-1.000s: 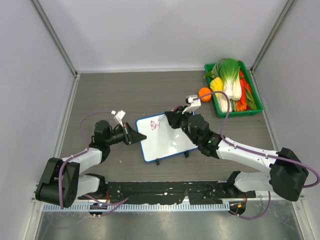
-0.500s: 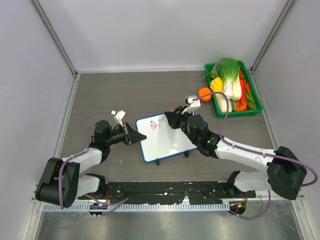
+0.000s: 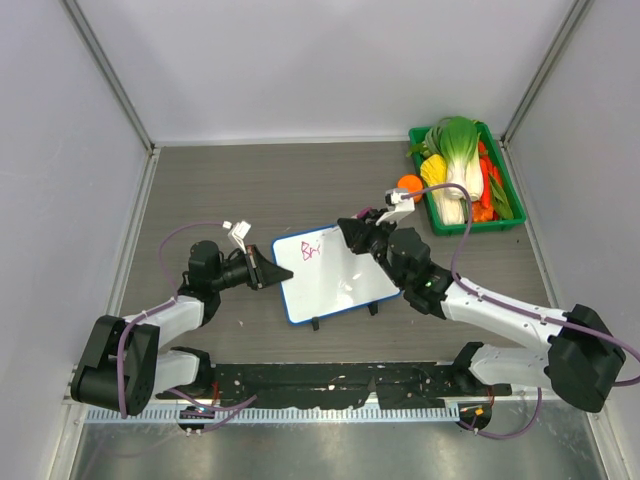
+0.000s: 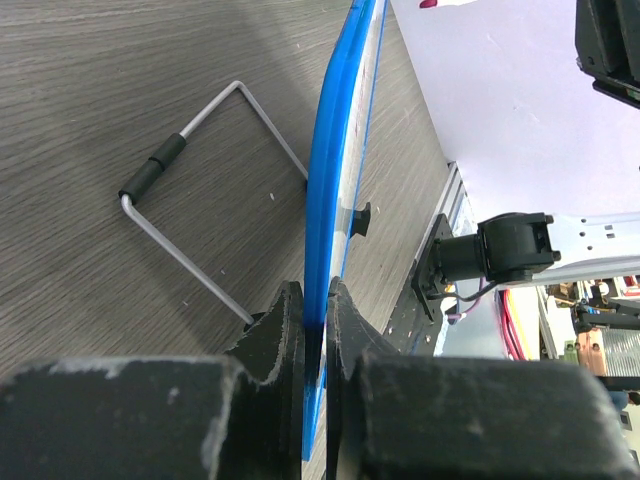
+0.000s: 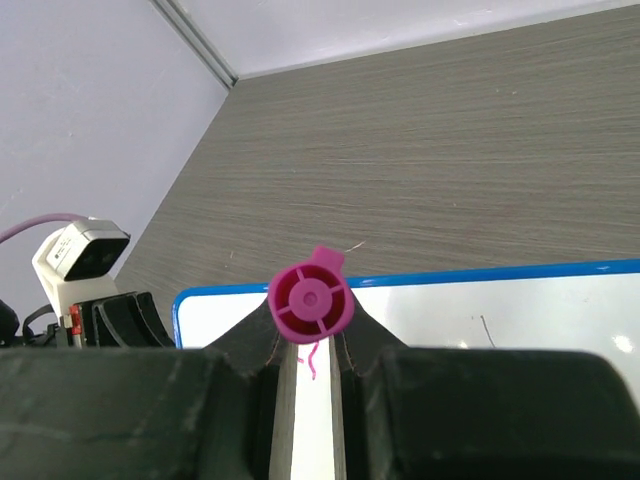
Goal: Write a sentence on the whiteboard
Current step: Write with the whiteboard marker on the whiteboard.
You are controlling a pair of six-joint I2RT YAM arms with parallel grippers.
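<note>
The whiteboard [image 3: 335, 280] stands mid-table with its blue frame and two black feet. Short pink writing, the start of the sentence [image 3: 309, 250], sits at its top left. My left gripper [image 3: 278, 272] is shut on the board's left edge; in the left wrist view the blue frame [image 4: 335, 200] runs between the fingers [image 4: 280, 320]. My right gripper [image 3: 350, 236] is shut on a pink marker [image 5: 311, 300] at the board's top, just right of the writing. The marker's back end faces the right wrist camera, with a pink stroke [image 5: 313, 358] below it on the whiteboard [image 5: 500, 310].
A green crate [image 3: 430, 215] of vegetables stands at the back right, with an orange [image 3: 406, 184] beside it. A wire stand [image 4: 200, 215] lies behind the board. Grey walls close in the table on three sides.
My right gripper has moved a little to the right along the board's top with the marker. The left arm and the board have not moved.
</note>
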